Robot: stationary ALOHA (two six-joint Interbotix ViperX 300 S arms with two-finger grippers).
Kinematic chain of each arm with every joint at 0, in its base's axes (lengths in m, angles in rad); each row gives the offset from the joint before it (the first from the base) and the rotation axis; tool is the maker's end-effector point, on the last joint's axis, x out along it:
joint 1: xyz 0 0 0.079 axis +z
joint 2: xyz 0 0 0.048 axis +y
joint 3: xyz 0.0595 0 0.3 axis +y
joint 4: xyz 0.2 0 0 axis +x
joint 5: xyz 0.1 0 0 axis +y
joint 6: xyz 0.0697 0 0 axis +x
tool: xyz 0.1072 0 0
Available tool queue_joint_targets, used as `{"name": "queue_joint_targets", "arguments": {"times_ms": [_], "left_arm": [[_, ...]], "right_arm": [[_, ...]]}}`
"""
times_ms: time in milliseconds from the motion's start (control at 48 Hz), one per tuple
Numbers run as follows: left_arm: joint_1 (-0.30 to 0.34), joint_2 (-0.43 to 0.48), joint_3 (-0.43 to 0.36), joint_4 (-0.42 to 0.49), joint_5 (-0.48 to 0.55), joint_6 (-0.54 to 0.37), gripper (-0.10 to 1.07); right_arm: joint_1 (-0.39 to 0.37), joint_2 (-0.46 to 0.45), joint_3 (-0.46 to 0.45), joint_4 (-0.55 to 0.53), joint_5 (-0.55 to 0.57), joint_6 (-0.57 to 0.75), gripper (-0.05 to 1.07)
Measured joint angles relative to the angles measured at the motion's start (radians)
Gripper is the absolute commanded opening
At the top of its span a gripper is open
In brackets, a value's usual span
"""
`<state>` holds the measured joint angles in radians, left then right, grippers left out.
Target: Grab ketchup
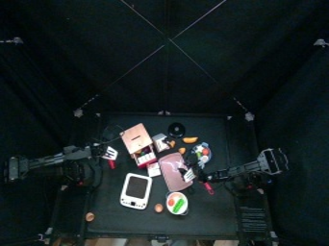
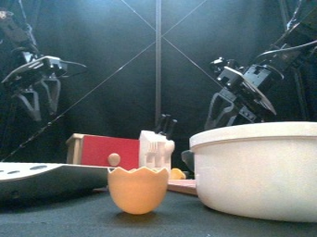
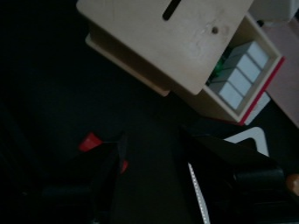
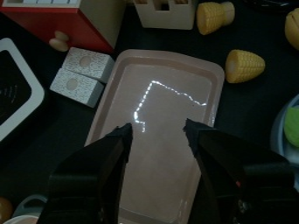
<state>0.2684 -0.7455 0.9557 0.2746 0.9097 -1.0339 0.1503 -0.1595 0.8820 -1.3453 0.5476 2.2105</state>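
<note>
No ketchup bottle shows clearly. A small red rounded thing (image 4: 59, 39) lies beside the wooden box (image 4: 47, 13); I cannot tell what it is. My right gripper (image 4: 158, 133) is open and empty, hovering over the empty pink tray (image 4: 158, 96); in the top view its fingers are over the right end of the tray (image 1: 174, 165). My left gripper (image 1: 113, 154) hangs at the left of the wooden box (image 1: 139, 142), jaws apart and empty. The left wrist view shows the box (image 3: 163, 35) and its open, red-fronted drawer with white blocks in it.
A large white bowl (image 2: 254, 171) and an orange eggshell cup (image 2: 136, 190) stand at the table's front. A white device (image 1: 135, 190) lies front left. Yellow toy foods (image 4: 246, 63) and a white crown-shaped holder (image 4: 163, 10) lie past the tray.
</note>
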Motion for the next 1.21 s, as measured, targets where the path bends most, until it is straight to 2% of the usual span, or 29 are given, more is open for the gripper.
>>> {"name": "queue_joint_targets", "arguments": {"times_ms": [125,167,188,208,354,438,542,750,979,1208], "left_arm": [[-0.1,-0.002,0.066,0.061,0.015,-0.233,0.87],[-0.126,0.0,0.083,0.071,0.018,-0.293,0.87],[-0.126,0.0,0.083,0.071,0.018,-0.293,0.87],[-0.153,-0.002,0.103,0.08,0.025,-0.365,0.87],[-0.222,0.006,0.147,0.101,0.058,-0.508,0.87],[-0.25,0.025,0.163,0.1,0.069,-0.549,0.88],[-0.273,0.058,0.175,0.094,0.069,-0.557,0.88],[-0.276,0.097,0.202,0.094,0.044,-0.565,0.88],[-0.232,0.098,0.235,0.103,0.003,-0.611,0.88],[-0.187,0.106,0.256,0.199,-0.051,-0.699,0.88]], "right_arm": [[0.0,0.0,0.0,0.0,0.0,0.0,0.87],[0.0,0.0,0.0,0.0,0.002,0.0,0.87],[0.0,0.002,0.0,0.0,0.0,0.0,0.87],[0.0,0.002,0.002,0.0,0.0,0.0,0.87],[0.0,0.002,0.0,0.0,0.0,0.0,0.87],[-0.002,0.003,0.0,0.0,0.0,0.0,0.87],[-0.002,0.003,0.0,0.0,0.002,0.0,0.87],[0.0,0.006,0.0,-0.002,0.0,0.0,0.87],[-0.002,0.006,0.0,0.0,0.0,0.0,0.87],[-0.002,0.008,0.0,0.0,0.0,0.0,0.87]]}}
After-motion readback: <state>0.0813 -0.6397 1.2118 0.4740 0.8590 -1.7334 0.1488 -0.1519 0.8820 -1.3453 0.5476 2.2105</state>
